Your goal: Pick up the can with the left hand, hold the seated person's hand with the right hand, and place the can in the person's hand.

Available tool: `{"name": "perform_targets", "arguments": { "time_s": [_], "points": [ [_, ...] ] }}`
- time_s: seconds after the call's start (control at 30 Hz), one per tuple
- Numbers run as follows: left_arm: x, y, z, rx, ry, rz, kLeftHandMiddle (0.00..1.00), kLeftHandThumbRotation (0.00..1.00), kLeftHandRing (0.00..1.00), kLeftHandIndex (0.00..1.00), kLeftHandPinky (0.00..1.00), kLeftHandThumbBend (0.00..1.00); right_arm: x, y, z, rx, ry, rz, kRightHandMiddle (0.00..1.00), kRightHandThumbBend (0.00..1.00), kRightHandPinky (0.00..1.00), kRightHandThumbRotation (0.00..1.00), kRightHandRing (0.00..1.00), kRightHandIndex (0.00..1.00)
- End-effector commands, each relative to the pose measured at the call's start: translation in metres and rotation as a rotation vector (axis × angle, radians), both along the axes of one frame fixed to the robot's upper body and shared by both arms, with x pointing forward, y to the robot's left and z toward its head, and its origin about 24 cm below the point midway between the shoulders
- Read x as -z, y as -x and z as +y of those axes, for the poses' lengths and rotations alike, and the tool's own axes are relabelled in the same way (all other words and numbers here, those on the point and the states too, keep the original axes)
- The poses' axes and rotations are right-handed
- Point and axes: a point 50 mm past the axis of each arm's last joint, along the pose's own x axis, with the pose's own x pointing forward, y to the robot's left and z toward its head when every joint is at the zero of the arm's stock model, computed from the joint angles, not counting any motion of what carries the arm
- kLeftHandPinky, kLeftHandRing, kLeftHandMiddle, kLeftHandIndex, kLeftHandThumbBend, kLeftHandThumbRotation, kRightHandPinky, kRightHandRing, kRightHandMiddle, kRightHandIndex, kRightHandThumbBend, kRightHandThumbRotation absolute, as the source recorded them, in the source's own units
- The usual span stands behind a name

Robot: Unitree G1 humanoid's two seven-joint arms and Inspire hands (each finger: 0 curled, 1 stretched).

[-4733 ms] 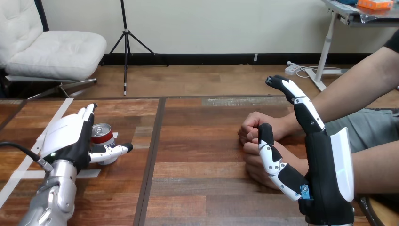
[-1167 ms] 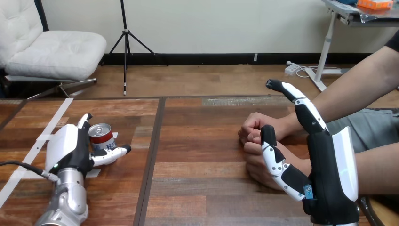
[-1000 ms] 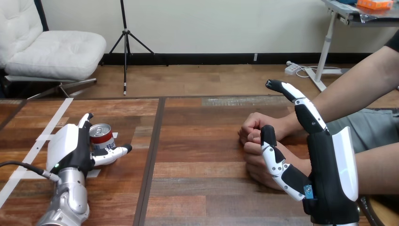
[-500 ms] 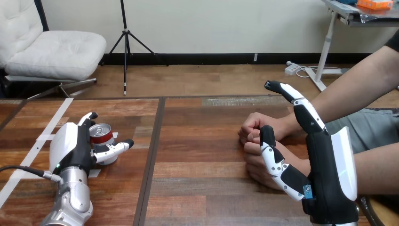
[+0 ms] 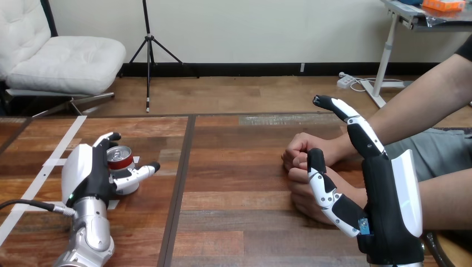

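A red and silver can [image 5: 121, 160] stands on the left of the wooden table [image 5: 239, 222]. My left hand [image 5: 89, 175] wraps it from the left: fingers curled behind its far side, thumb stretched across its near side. The person's hands lie at the right of the table, a loose fist [image 5: 299, 147] and a second hand [image 5: 303, 194] just below it. My right hand [image 5: 389, 206] stands upright beside them, fingers gently bent and pointing up past the person's wrist. Its thumb is in front of the lower hand and not curled round it.
Strips of white tape [image 5: 33, 186] cross the table's left end near my left arm. A dark seam [image 5: 181, 183] runs down the table between the can and the person's hands. The person's forearms [image 5: 423, 105] come in from the right edge.
My left hand has stayed beside the can, and its fingers have curled over the can's far side. The right hand and the person's hands have stayed put.
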Motion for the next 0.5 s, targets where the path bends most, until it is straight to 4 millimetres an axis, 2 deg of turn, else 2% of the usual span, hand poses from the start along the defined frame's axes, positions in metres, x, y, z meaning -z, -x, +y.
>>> {"name": "perform_targets", "arguments": {
  "time_s": [0.0,0.17,0.47],
  "points": [
    [-0.0270,-0.0211,-0.0085,-0.006,0.055,-0.133,0.69,0.13,0.66,0.73,0.61,0.77,-0.0226,-0.0076,0.0026,-0.017,-0.008,-0.116,0.86,0.20,0.89,0.00,0.88,0.81],
    [-0.0268,-0.0205,-0.0092,-0.018,0.079,-0.149,0.60,0.04,0.57,0.68,0.55,0.74,-0.0230,-0.0075,0.0026,-0.018,-0.006,-0.116,0.86,0.20,0.89,0.00,0.88,0.81],
    [-0.0252,-0.0199,-0.0091,-0.020,0.065,-0.137,0.50,0.00,0.48,0.60,0.53,0.70,-0.0230,-0.0072,0.0025,-0.016,-0.001,-0.115,0.85,0.20,0.89,0.00,0.88,0.81]
  ]
}}
